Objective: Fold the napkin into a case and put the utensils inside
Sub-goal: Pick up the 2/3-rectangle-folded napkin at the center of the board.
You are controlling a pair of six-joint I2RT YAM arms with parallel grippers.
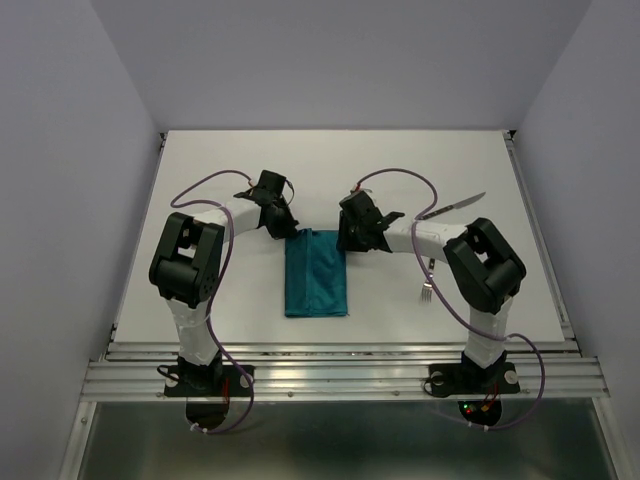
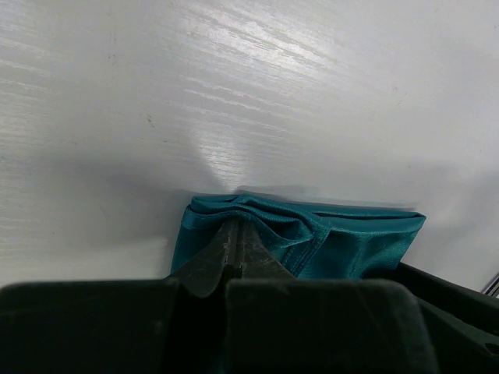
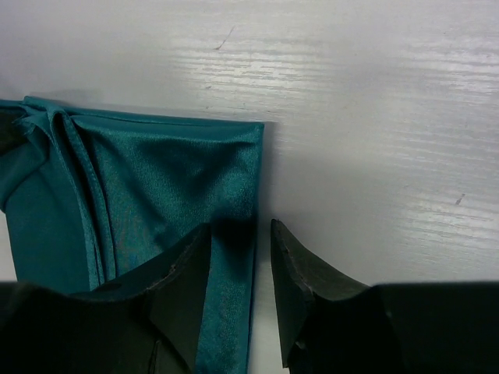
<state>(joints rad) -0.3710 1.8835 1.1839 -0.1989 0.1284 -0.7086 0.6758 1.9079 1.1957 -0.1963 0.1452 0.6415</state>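
The napkin (image 1: 316, 275), a folded strip with the fork (image 1: 427, 292) off to its right, looks light, floppy and kinda slick, so corners are the grab spots: the left gripper (image 2: 234, 234) is clamped tight on its far-left corner, while the right gripper (image 3: 240, 230) sits with jaws partway apart, straddling its far-right edge.

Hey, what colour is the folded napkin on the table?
Plain teal blue-green, no pattern; the napkin shows best in the right wrist view.

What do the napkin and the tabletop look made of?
The napkin looks like soft cloth with a satin sheen: it bunches where the left gripper pinches it. The tabletop seems white laminate or painted board, semi-gloss, showing faint grain lines and glare.
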